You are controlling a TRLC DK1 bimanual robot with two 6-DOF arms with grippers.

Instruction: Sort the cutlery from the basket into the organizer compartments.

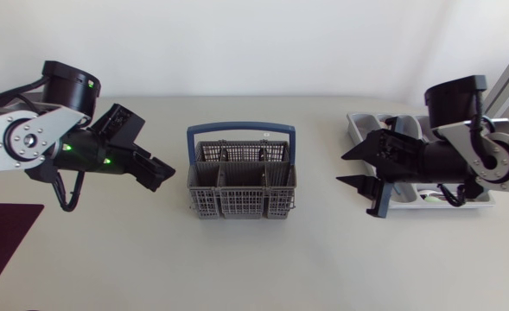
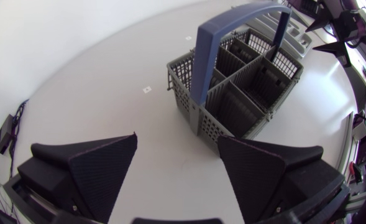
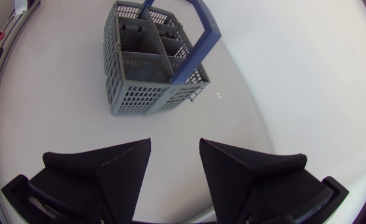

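Note:
The grey cutlery basket (image 1: 241, 186) with a blue handle stands mid-table; its compartments look empty in both wrist views (image 2: 245, 84) (image 3: 146, 65). The pale grey organizer (image 1: 364, 127) lies at the right, mostly hidden under my right arm. My left gripper (image 1: 159, 171) hovers left of the basket, pointing at it, open with nothing between its fingers (image 2: 176, 142). My right gripper (image 1: 355, 169) sits between the basket and the organizer, facing the basket, open and empty (image 3: 175, 144).
A dark red mat (image 1: 3, 246) lies at the table's front left corner. Something small and pale shows in the organizer's near compartment (image 1: 434, 197). Bare table surrounds the basket on all sides.

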